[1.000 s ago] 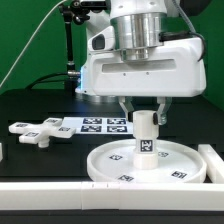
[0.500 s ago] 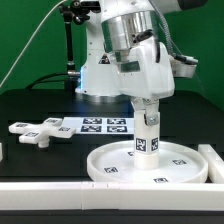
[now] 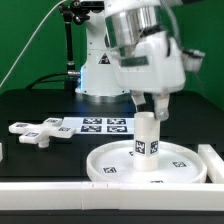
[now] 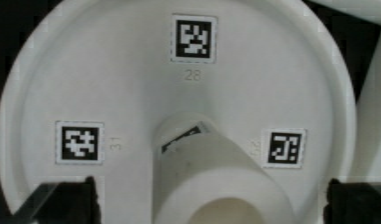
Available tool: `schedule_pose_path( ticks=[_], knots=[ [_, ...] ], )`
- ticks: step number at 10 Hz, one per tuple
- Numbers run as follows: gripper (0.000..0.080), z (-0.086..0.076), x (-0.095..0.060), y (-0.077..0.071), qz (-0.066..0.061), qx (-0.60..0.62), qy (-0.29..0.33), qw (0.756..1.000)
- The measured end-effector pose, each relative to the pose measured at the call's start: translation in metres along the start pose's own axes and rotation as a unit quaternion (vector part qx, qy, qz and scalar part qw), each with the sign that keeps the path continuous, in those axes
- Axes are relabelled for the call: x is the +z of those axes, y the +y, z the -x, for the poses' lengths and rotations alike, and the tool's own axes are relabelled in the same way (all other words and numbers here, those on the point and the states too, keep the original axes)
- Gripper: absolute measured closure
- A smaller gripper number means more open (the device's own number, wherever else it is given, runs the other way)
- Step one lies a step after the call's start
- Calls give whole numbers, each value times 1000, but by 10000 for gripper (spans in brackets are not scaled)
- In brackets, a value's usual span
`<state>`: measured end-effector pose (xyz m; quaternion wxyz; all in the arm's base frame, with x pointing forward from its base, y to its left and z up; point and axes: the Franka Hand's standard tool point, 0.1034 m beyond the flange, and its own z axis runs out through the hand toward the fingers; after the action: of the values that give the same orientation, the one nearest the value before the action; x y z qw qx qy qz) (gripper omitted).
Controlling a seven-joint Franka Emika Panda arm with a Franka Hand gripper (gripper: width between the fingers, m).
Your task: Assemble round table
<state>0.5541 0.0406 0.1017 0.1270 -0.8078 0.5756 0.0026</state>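
The round disc lies flat on the black table near the front wall. The short cylinder leg stands upright at its centre. My gripper hangs right over the leg's top, and its fingers reach down around the top end. In the wrist view the disc fills the picture and the leg rises toward the camera. My gripper straddles the leg, open, with a gap on each side between the dark fingers and the leg. The cross-shaped foot lies loose on the exterior view's left.
The marker board lies flat behind the disc. A long white bar edges the front of the work area, with another white bar on the exterior view's right. The arm's base stands at the back.
The hand has turned about its upright axis over the leg, swinging from square-on to slanted. The leg and disc have turned together on the spot.
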Motion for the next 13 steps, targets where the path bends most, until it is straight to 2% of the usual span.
schedule_pose_path(
  ticks=[1, 2, 3, 8, 9, 10, 12, 13],
  knots=[
    [153, -7, -14, 3, -6, -54, -4, 999],
    [153, -16, -25, 8, -6, -86, -10, 996],
    [153, -28, -33, 12, -11, -91, -7, 996],
    [150, -26, -29, 13, -9, -108, -6, 994],
    [150, -29, -26, 22, -3, -136, -7, 991],
    [150, -37, -26, 36, 2, -174, -7, 985],
    [150, -59, -28, 65, 20, -290, -3, 957],
    [150, -64, -29, 71, 33, -328, -8, 944]
  ],
)
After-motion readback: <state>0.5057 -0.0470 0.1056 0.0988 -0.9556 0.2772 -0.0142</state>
